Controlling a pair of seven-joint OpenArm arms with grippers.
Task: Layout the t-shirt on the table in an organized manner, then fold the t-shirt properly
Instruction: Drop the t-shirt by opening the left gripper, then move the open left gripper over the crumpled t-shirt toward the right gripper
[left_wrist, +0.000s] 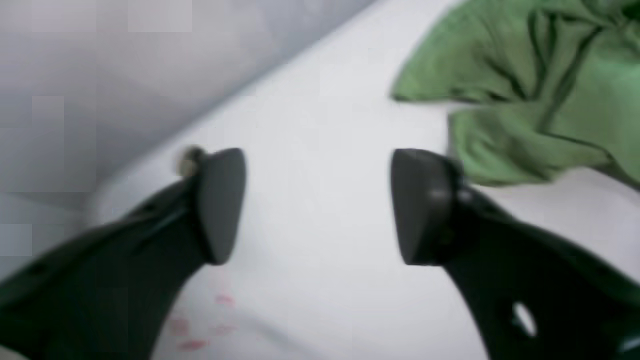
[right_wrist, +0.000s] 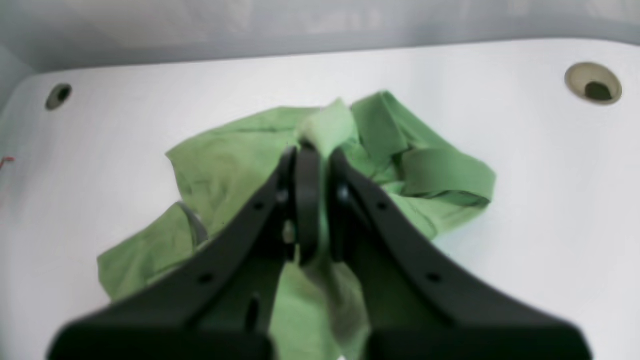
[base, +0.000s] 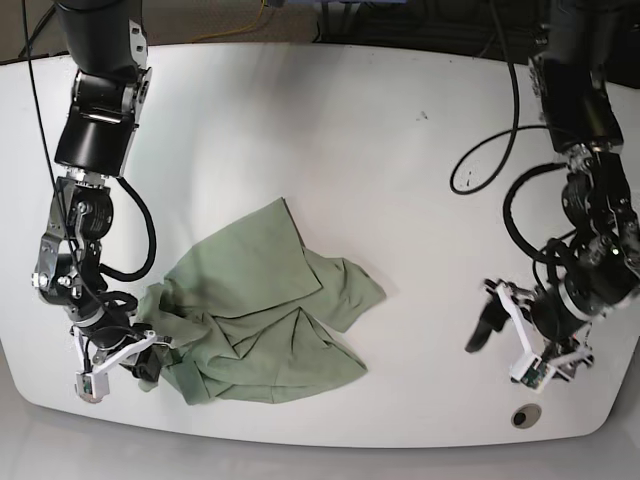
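The white worktop (base: 430, 400) bears the crumpled green t-shirt (base: 265, 270). Right jaws (right_wrist: 320, 200) pinch its cloth; left jaws (left_wrist: 317, 207) are spread.

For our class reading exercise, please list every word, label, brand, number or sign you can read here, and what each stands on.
There is no readable text on the t-shirt or the table. The red marks are too blurred to read.
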